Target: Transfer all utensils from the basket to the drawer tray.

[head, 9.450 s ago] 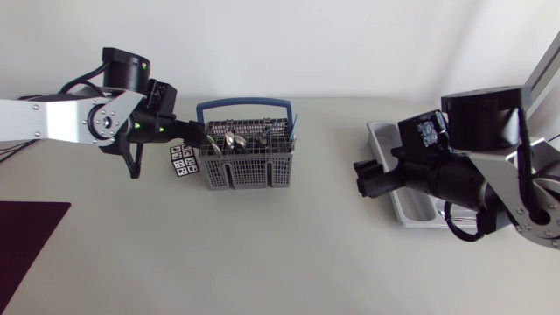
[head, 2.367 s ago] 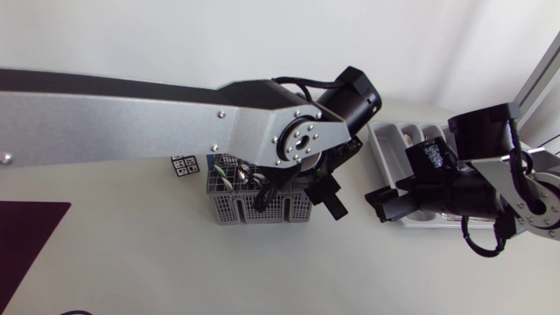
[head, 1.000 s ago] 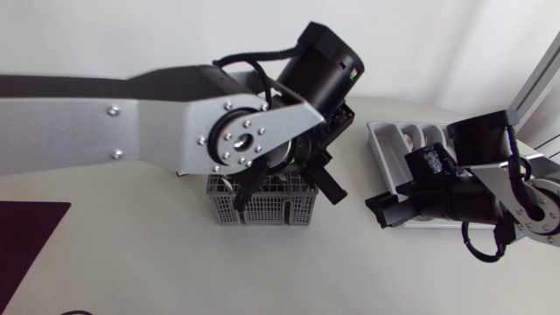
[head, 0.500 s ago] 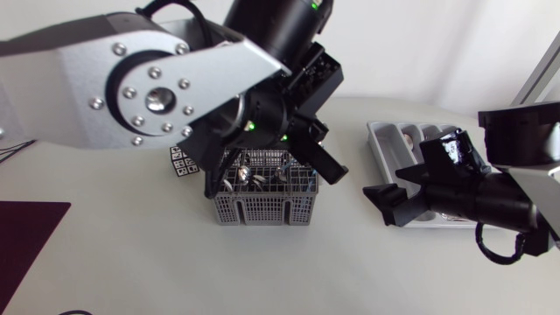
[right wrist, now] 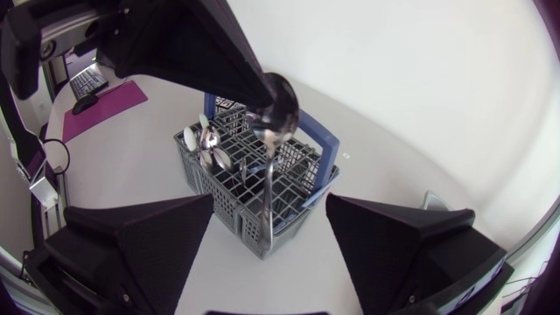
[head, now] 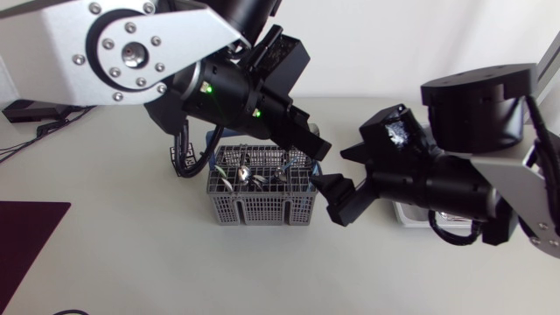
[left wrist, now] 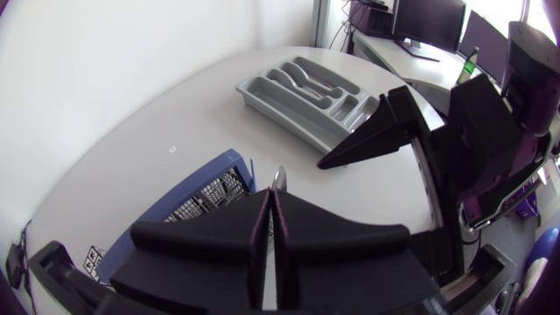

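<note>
My left gripper (head: 311, 142) pinches the spoon (right wrist: 276, 118) above the basket (head: 259, 208), with the handle hanging roughly straight down (bowl uppermost). My right gripper (head: 345, 179), fingers spread, faces it from just right. The drawer tray (left wrist: 302, 86) lies farther right.

My fingers (left wrist: 232, 234) pinch a spoon (left wrist: 278, 178) | basket (left wrist: 206, 188) below | tray (left wrist: 302, 87) ahead on counter (left wrist: 131, 140) | right arm's fingers (left wrist: 385, 131) beside, spread

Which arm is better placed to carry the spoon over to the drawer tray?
Right, likely: the right gripper, open, faces the spoon held by the left gripper, and the drawer tray lies under the right arm.
</note>
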`<action>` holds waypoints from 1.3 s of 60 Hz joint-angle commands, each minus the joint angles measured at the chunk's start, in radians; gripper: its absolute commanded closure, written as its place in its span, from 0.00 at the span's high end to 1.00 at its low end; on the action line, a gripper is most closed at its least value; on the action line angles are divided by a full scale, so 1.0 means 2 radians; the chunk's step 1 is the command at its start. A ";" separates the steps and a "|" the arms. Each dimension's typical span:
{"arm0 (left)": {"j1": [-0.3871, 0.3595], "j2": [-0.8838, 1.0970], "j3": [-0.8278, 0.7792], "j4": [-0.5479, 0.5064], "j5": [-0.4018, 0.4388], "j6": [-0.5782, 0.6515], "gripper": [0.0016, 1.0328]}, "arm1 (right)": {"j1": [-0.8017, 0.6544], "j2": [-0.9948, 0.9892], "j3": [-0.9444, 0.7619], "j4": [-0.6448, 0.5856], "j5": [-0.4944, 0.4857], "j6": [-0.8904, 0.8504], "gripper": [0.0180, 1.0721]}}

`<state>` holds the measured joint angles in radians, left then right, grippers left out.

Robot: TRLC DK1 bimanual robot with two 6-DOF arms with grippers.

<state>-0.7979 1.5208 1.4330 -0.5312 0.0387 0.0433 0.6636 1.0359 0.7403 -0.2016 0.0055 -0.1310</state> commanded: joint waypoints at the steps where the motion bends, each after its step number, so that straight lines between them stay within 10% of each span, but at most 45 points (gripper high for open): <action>1: 0.010 0.013 0.022 -0.010 0.018 -0.020 0.03 | 0.004 0.025 0.020 0.010 0.011 0.007 0.83; 27: 0.016 0.015 0.024 -0.014 0.035 -0.021 0.03 | -0.013 0.083 0.042 0.031 -0.005 -0.006 0.26; 61: 0.019 0.017 0.027 -0.014 0.039 -0.025 0.04 | -0.016 0.071 0.006 0.060 -0.024 -0.021 0.12; 67: 0.019 0.017 0.027 -0.013 0.040 -0.027 0.14 | -0.016 0.066 0.003 0.059 -0.030 -0.023 0.12; 78: 0.027 0.006 0.034 -0.001 0.040 -0.027 0.64 | -0.025 0.052 -0.004 0.044 -0.050 -0.030 0.12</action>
<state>-0.7620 1.5402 1.4555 -0.5476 0.1085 0.0177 0.6312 1.1641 0.7654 -0.1009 -0.0803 -0.1684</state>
